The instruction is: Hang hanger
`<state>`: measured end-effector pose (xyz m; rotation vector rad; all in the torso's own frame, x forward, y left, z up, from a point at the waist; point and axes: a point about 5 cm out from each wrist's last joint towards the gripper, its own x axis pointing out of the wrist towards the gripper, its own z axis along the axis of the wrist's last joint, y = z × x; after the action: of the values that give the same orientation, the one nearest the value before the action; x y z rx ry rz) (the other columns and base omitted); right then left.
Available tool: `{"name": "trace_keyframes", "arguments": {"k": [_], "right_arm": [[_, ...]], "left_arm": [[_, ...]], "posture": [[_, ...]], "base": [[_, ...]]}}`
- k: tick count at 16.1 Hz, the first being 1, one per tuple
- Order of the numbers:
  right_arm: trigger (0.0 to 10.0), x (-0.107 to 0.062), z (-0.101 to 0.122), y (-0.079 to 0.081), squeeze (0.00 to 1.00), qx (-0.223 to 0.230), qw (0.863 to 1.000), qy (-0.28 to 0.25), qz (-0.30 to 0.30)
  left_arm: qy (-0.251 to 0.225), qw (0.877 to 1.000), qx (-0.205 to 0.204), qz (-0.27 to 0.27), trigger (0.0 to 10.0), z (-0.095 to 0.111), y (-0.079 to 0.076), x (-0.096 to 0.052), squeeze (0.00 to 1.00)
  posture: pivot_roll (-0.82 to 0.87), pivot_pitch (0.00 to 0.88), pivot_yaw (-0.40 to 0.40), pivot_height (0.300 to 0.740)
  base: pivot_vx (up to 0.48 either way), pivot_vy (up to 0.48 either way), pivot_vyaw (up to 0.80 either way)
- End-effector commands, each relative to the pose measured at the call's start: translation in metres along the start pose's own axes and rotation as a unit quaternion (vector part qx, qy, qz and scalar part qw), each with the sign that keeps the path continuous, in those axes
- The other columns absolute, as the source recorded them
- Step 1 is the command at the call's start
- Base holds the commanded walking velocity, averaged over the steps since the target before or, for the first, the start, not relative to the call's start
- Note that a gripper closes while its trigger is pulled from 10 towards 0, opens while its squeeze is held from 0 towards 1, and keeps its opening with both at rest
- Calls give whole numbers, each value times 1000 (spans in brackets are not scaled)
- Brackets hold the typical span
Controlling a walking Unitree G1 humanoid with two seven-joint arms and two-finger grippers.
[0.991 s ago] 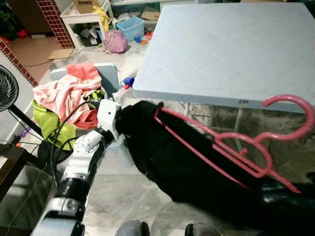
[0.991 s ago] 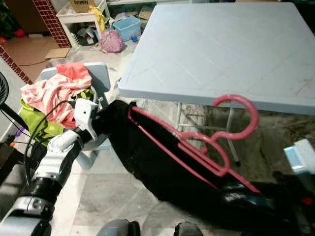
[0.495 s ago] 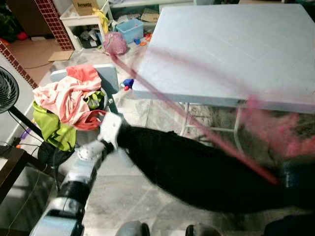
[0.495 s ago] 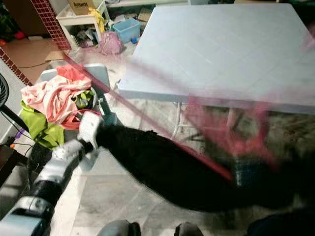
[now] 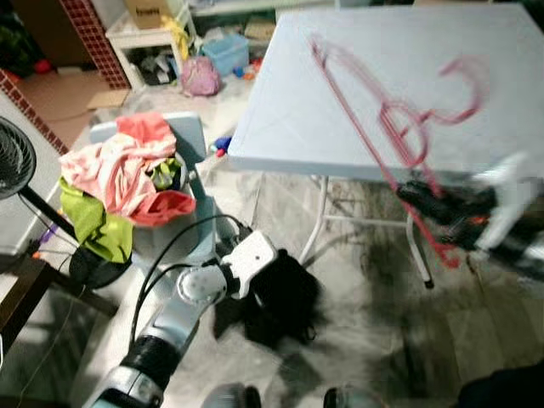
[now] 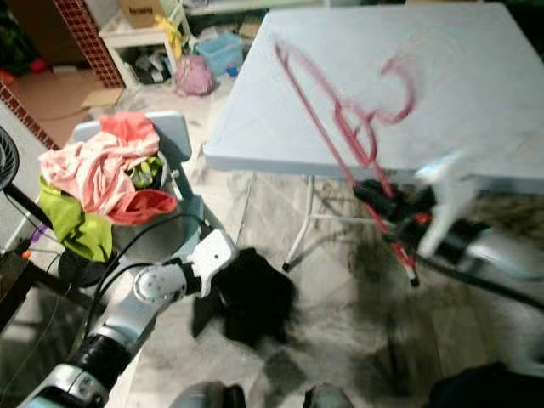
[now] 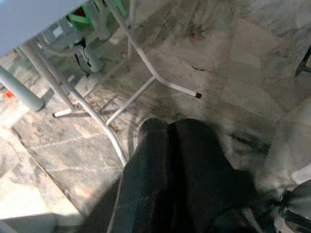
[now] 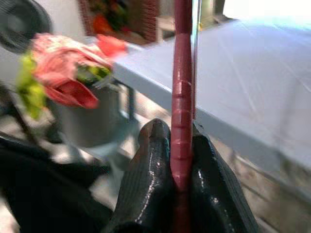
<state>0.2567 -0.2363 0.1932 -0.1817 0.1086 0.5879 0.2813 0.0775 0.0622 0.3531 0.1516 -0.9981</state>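
A pink plastic hanger [image 5: 387, 127] is lifted, blurred, in front of the pale blue table [image 5: 289, 127], its hook toward the right. My right gripper [image 5: 429, 204] is shut on the hanger's lower bar; the right wrist view shows both fingers [image 8: 153, 160] pinching the pink bar [image 8: 182, 121]. A black garment [image 5: 285, 297] hangs bunched just above the floor at my left gripper [image 5: 265, 285], which is shut on it. In the left wrist view the two black fingers [image 7: 150, 160] press together over the tiled floor.
A grey chair heaped with pink, red and green clothes [image 5: 119, 170] stands to the left, with a black fan [image 5: 13, 157] beyond it. White table legs [image 5: 316, 225] stand in front of me. Boxes and toys [image 5: 204, 72] clutter the back.
The black garment has come off the hanger. My right gripper swung the bare hanger up before the table. My left gripper dropped toward the floor with the garment bunched in it.
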Motion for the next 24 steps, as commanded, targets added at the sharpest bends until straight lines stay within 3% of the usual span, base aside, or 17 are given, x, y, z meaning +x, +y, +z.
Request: {"name": "trace_keyframes", "arguments": {"k": [1,6,9,13,14,15,17,18,24], "right_arm": [[10000,8,-3,4,0,-22,1000,1,-5],[10000,20,-26,7,0,-30,999,5,-45],[10000,20,-30,9,0,-38,998,-2,-55],[10000,25,-39,21,0,-44,999,-12,-30],[10000,28,-40,22,0,-47,998,-20,-34],[10000,29,-39,21,0,-45,998,-25,-40],[10000,29,-38,19,0,-33,997,-39,-58],[10000,28,-37,18,0,-25,996,-48,-74],[10000,27,-41,23,0,-18,988,-75,-131]], "left_arm": [[-19,1000,7,10,10000,8,5,-4,1000],[-44,997,-28,57,10000,15,17,-17,1000],[-63,994,-20,83,10000,23,27,-23,1000],[-119,974,-6,192,10000,52,56,-29,1000],[-128,965,5,228,7098,56,63,-33,1000],[-131,964,13,232,0,57,64,-34,1000],[-136,960,19,244,0,58,66,-37,969],[-141,954,24,263,0,60,69,-40,0],[-164,917,73,356,0,72,91,-57,0]], "posture": [[-121,77,123,740],[-105,76,110,740],[-106,74,111,740],[-102,67,116,740],[-102,67,116,740],[-102,67,116,740],[-97,66,108,740],[-94,66,108,740],[-92,63,111,740]], "base": [[0,0,0],[0,0,0],[0,0,0],[0,0,0],[0,0,0],[0,0,0],[0,0,0],[0,0,0],[0,0,0]]}}
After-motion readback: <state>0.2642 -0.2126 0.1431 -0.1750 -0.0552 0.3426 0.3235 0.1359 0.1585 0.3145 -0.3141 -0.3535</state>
